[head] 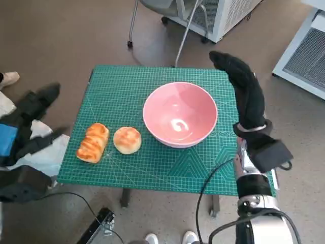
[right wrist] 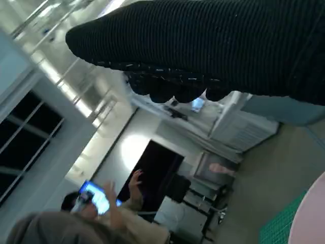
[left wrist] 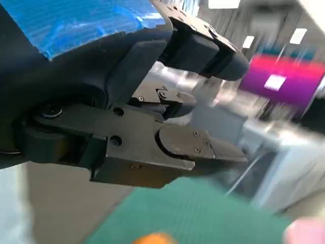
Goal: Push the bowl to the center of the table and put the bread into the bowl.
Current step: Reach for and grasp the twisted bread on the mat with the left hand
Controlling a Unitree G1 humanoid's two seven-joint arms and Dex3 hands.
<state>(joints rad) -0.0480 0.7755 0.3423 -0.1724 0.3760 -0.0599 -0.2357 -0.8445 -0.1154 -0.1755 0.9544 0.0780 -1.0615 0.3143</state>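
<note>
Bowl: the pink bowl (head: 180, 114) sits upright on the green cutting mat (head: 132, 89), slightly right of the mat's middle, with nothing inside it.
Bread: a round bun (head: 127, 140) lies just left of the bowl; a long glazed roll (head: 93, 142) lies left of the bun, near the mat's left edge.
My right hand (head: 245, 94): raised just right of the bowl, gloved fingers stretched out straight, gripping nothing, clear of the rim.
My left hand (head: 28, 124): off the mat, left of the roll, black fingers spread, empty.
Beyond: a person (right wrist: 106, 213) shows in my right wrist view.
</note>
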